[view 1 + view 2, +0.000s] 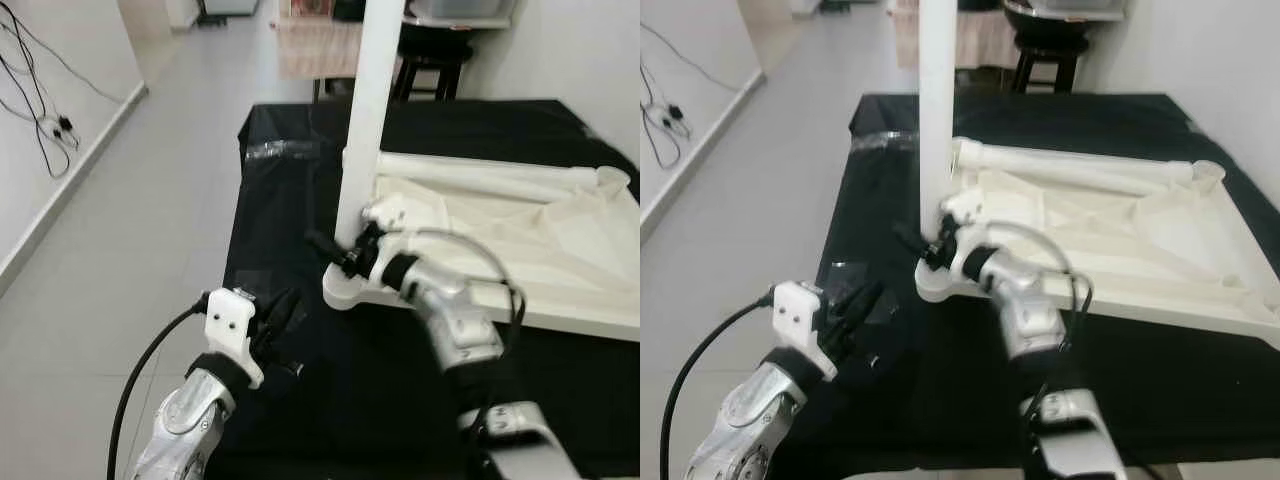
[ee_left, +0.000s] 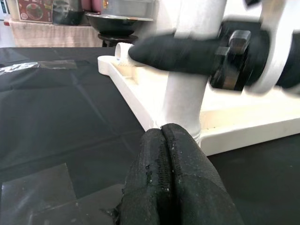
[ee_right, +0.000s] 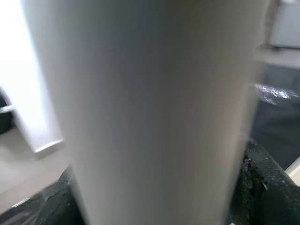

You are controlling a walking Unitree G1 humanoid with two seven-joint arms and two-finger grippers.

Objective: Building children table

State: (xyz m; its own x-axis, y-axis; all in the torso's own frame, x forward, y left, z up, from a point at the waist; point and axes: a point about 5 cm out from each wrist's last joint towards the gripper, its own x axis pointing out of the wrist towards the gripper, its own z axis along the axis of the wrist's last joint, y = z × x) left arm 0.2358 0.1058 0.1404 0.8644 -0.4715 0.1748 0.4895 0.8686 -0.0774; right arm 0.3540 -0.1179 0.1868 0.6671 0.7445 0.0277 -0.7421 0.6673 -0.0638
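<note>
**Right fingers grasp the upright leg**

The right gripper [image 1: 930, 245] has its fingers clasped around the upright white leg [image 1: 937, 110], low down, where it meets the corner of the inverted white tabletop [image 1: 1120, 250] lying on the black-covered bench [image 1: 940, 390]. The left gripper [image 1: 285, 315], fingers [image 2: 171, 187] pressed together, rests near that corner.

You see a smooth, matt white plastic leg [image 1: 362, 120] between your right gripper's [image 1: 335, 250] fingers. Matt black cloth [image 1: 280, 200] lies beneath it. Your left gripper's [image 2: 171, 178] pads look rough and black.
</note>
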